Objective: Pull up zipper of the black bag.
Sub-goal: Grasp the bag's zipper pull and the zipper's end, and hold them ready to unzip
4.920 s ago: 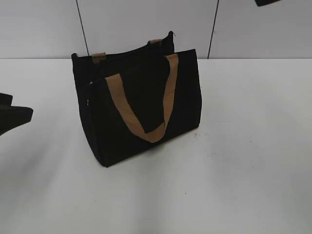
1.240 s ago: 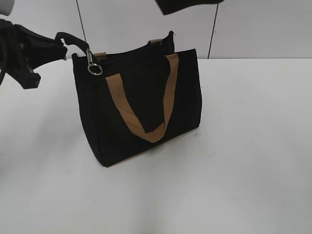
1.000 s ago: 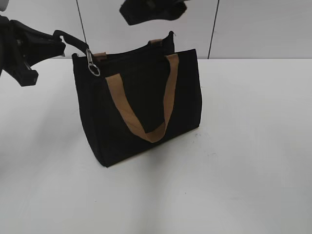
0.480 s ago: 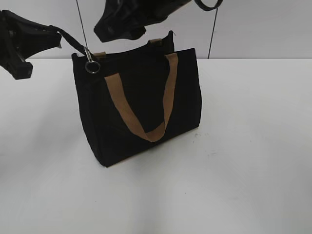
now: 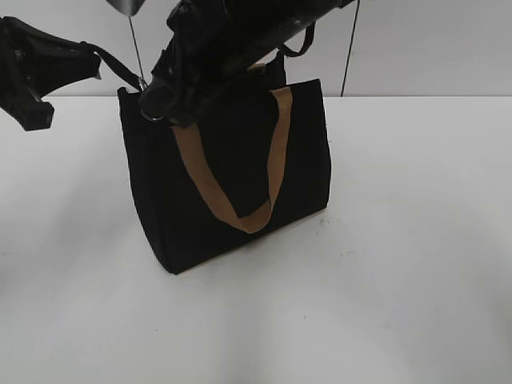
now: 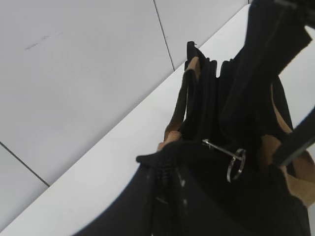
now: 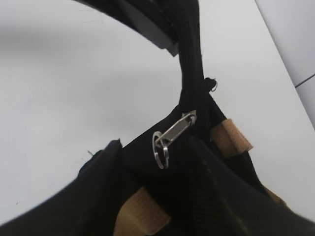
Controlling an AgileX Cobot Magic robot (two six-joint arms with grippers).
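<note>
The black bag (image 5: 232,192) stands upright mid-table, its tan handle (image 5: 240,216) hanging down the front. My left gripper (image 5: 94,62) is up at the left, shut on the black zip-end tab (image 7: 189,73) and holding it taut from the bag's top left corner. The zipper's silvery pull and ring (image 7: 167,140) hang at that corner, and show in the left wrist view (image 6: 235,164). My right gripper (image 5: 164,108) reaches across from above. It looks open, with its fingers just short of the pull. In the exterior view it mostly covers the pull.
The white table (image 5: 400,280) stretches around the bag on all sides. A grey panelled wall (image 5: 432,40) with dark vertical seams stands behind. The right arm crosses over the bag's top rim, and the left arm hangs above the table's left part.
The right arm has swung down and left from above the bag to its top left corner, covering the pull ring. The left gripper holds the tab in about the same place.
</note>
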